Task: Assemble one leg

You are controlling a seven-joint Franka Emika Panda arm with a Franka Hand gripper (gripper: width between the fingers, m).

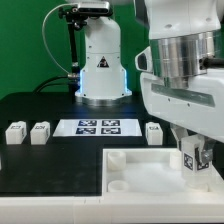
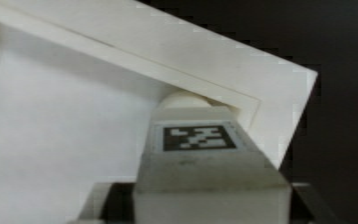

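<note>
Fingers: the two grey fingers [image 2: 108, 204] squeeze one leg [image 1: 193, 167] from both sides. They are clamped tight on it.
Gripper: the gripper [image 1: 193, 158] hangs at about 4 o'clock in the exterior view and points down.
Held leg: a small white block with a black-and-white tag on its face. It stands upright between the fingers.
Socket: in the wrist view a round socket [image 2: 190, 101] shows just past the end of the leg, close to a corner of the panel. I cannot tell if the leg touches it.
Panel: the big white panel [image 1: 150, 172] lies flat on the table, from 6 o'clock to 4 o'clock in the exterior view. The held leg is over its 4 o'clock end.
Loose legs: one loose leg [image 1: 14, 131] and a second [image 1: 40, 131] sit side by side at 9 o'clock. A third [image 1: 153, 131] sits at 3 o'clock of the marker board.
Marker board: the marker board [image 1: 98, 127] lies flat near the middle, between the pair and the third leg.
Table: the black table [image 1: 50, 168] holds all of these.
Robot base: the white robot base [image 1: 102, 65] stands at 12 o'clock.
</note>
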